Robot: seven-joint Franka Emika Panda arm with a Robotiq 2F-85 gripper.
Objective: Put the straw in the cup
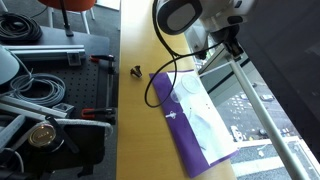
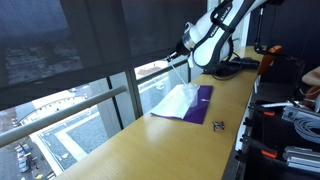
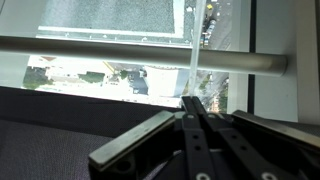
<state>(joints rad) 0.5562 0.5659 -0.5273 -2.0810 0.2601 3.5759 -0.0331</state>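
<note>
In the wrist view my gripper [image 3: 190, 102] is shut, its two black fingers pressed together on the end of the straw [image 3: 190, 55]. The thin white straw sticks straight out from the tips, across the window railing. Both exterior views show the gripper [image 1: 234, 47] [image 2: 184, 50] held high at the window side of the table, pointing outward, above and beyond the purple cloth [image 1: 190, 140] [image 2: 200, 100]. A pale, see-through shape [image 1: 197, 112] [image 2: 177, 98] rests on that cloth. I can make out the cup's rim there.
A small black clip-like object [image 1: 135, 70] [image 2: 218, 124] lies on the wooden table [image 1: 135, 120]. A metal railing [image 3: 120, 48] and the window glass run close in front of the gripper. Cables and gear [image 1: 40, 90] crowd the side opposite the window.
</note>
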